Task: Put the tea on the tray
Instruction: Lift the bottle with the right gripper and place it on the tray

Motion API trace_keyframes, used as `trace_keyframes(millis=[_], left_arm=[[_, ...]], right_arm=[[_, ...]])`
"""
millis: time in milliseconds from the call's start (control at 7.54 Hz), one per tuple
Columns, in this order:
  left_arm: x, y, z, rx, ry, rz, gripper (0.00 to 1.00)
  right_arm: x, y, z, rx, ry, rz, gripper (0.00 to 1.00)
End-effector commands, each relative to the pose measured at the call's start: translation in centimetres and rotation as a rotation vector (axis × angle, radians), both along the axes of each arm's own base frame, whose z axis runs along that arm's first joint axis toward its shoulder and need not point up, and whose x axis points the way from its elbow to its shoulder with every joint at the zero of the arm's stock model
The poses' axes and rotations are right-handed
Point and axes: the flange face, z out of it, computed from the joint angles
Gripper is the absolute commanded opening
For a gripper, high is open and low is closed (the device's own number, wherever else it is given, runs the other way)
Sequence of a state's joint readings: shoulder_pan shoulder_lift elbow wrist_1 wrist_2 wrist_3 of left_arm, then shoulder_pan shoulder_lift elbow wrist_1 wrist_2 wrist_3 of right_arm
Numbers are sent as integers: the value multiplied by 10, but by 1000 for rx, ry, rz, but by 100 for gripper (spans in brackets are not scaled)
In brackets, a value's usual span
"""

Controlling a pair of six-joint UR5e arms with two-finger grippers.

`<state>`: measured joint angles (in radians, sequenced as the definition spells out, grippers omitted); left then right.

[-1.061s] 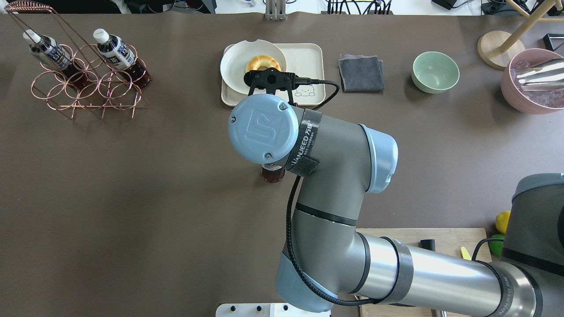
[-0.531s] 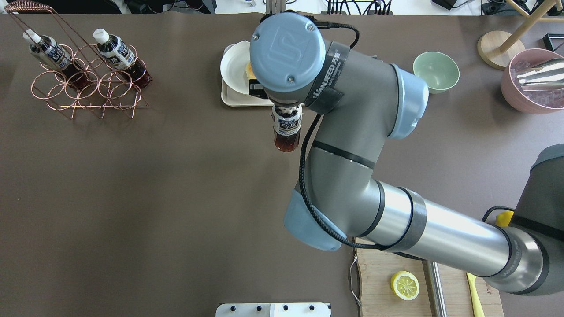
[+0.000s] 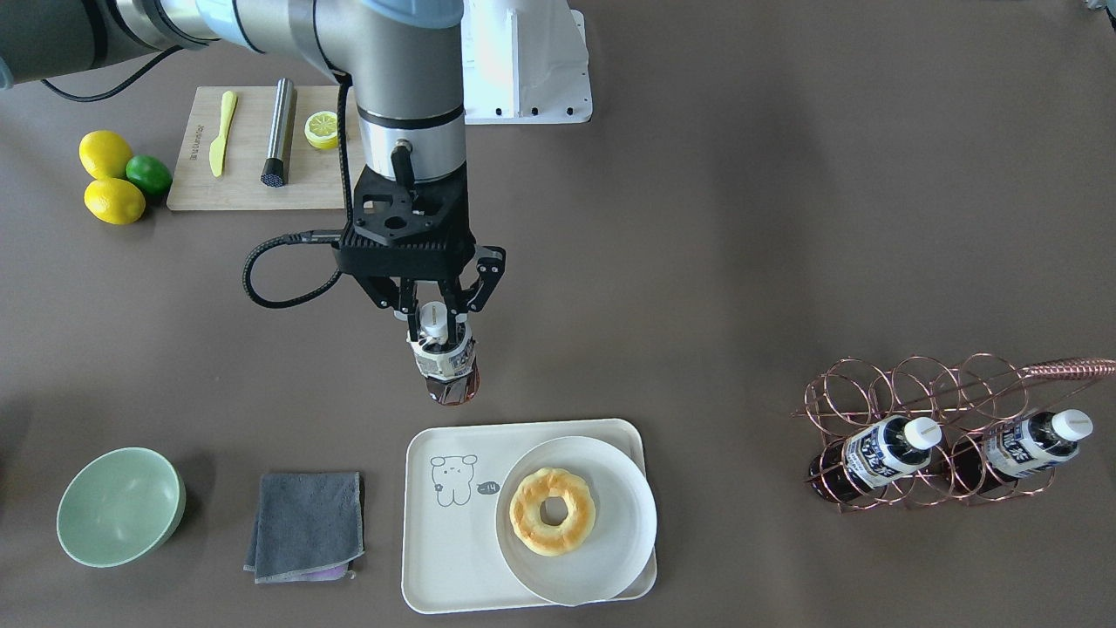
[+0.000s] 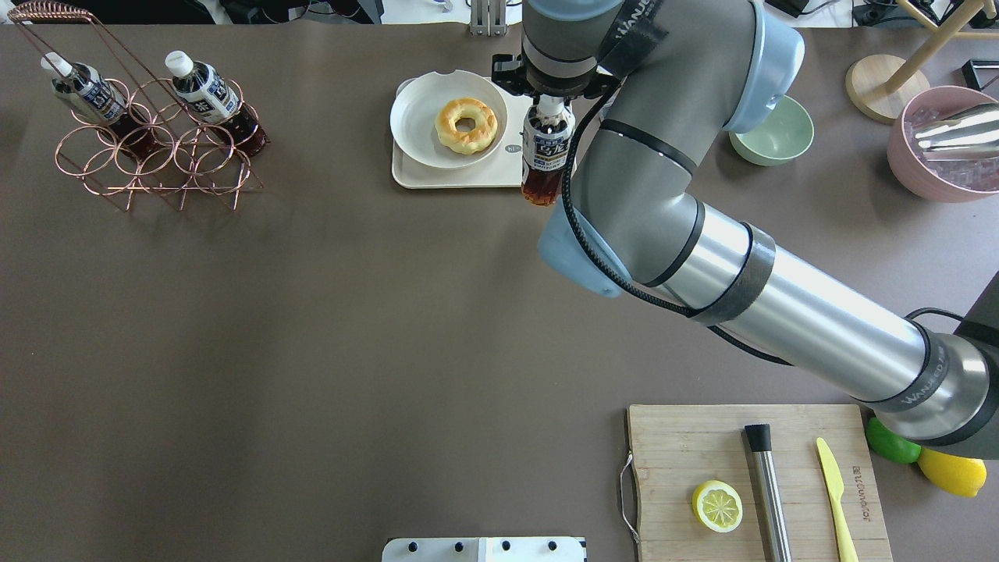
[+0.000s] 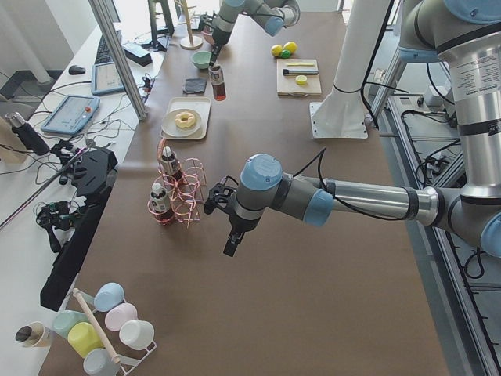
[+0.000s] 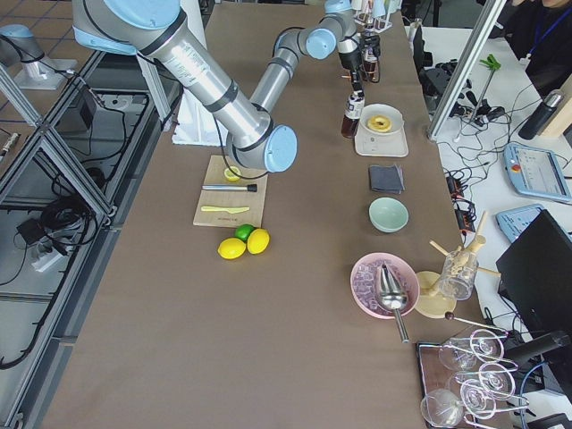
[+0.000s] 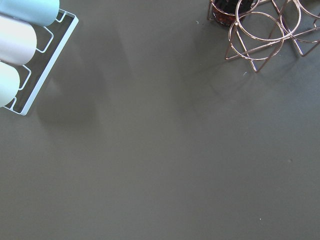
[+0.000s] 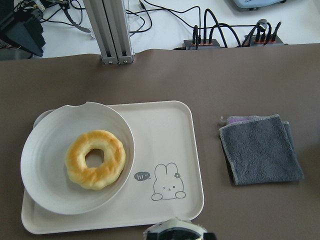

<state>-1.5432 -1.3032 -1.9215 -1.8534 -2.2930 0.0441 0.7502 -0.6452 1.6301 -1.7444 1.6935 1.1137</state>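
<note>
Tea (image 3: 445, 362): hanging upright in the air, bottom clear of the desk (image 3: 697, 262); just short of the tray's robot-side rim, not over the tray yet, judging by the front view.
Right tool (image 3: 433, 324): pointing down at a slant, clamped on the bottle's neck under the white cap.
Tray (image 3: 453, 567): bare strip with the rabbit drawing on the end nearest the bottle; the rest taken up by a plate.
Plate (image 3: 610, 558): on the tray, carrying a doughnut (image 3: 552, 510).
Cloth (image 3: 305, 523): on the desk just beside the tray's rabbit end.
Rack (image 3: 950, 392): well apart from the tray on its plate end, with two alike bottles lying in it.
Left tool (image 5: 233, 243): far from the tray, beyond the rack; seen only from the side, so cannot tell whether apart or together.
Done: bottle gripped, lifted, at the tray's edge.
Left: short carry over the rim, lowering onto the bare strip, letting go.
</note>
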Motion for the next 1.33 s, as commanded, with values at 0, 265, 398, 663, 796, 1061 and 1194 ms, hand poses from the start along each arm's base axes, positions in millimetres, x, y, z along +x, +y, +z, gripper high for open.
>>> trace_keyframes(millis=[0, 265, 398, 663, 796, 1061, 1194], left_arm=[[-11, 2, -2, 4, 6, -26, 99], [-13, 6, -1, 4, 5, -32, 99], [-13, 5, -2, 7, 4, -31, 99], [-12, 5, -1, 7, 5, -30, 99], [-12, 5, -1, 7, 5, -30, 99], [-12, 5, -1, 7, 5, -30, 99], [-12, 4, -1, 7, 5, -30, 99]], right_arm=[[-1, -68, 21, -19, 5, 18, 0], [-11, -95, 40, -24, -1, 23, 0], [-16, -103, 48, -17, -16, 30, 0], [-20, -108, 53, -16, -19, 34, 0], [-20, -108, 53, -16, -19, 34, 0], [-22, -108, 54, -14, -21, 33, 0], [-23, -107, 54, -13, -20, 30, 0]])
